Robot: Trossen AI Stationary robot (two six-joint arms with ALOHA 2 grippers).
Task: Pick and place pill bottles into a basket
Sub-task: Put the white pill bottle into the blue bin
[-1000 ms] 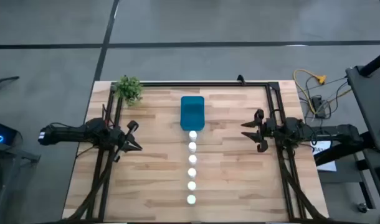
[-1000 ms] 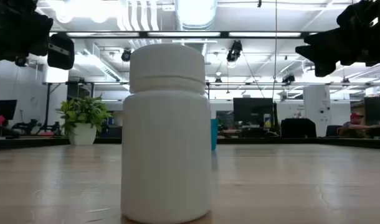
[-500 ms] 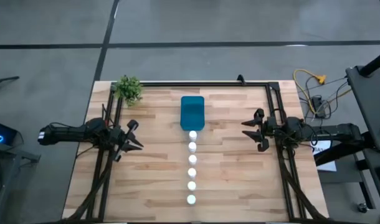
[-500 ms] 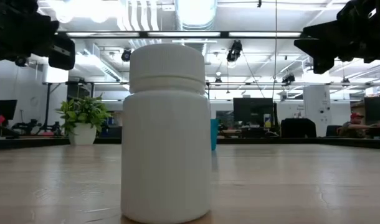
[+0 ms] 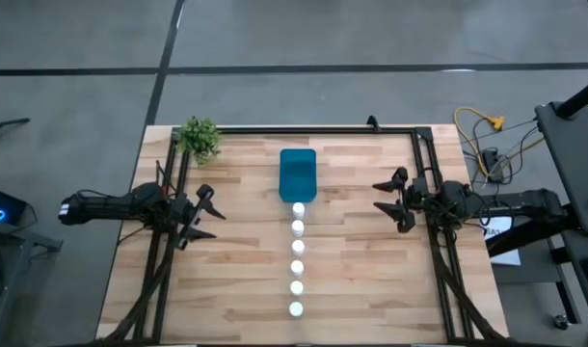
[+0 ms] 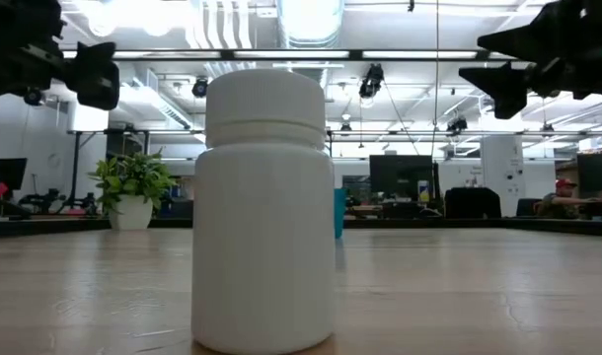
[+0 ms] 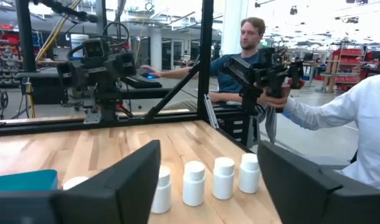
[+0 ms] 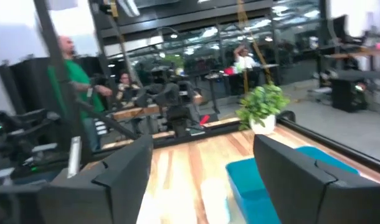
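Note:
Several white pill bottles [image 5: 297,258] stand upright on their bases in a row along the table's middle, running from the near edge to the basket. The nearest bottle [image 6: 264,212] fills the low view. The teal basket [image 5: 297,175] sits on the table at the row's far end. My left gripper [image 5: 213,214] hovers open over the table's left part, pointing toward the row of bottles [image 7: 205,180]. My right gripper [image 5: 379,199] hovers open over the right part, facing the basket [image 8: 265,180]. Neither has anything between its fingers.
A small green plant [image 5: 199,138] in a white pot stands at the far left corner. A black frame [image 5: 304,130] runs along the table's far edge and sides. People [image 7: 249,59] are beyond the table's right side. Bare wood lies between each gripper and the row.
My left gripper has opened from nearly shut to wide apart. My right gripper has opened wider too. Both arms stay where they were, and the bottles and basket have not moved.

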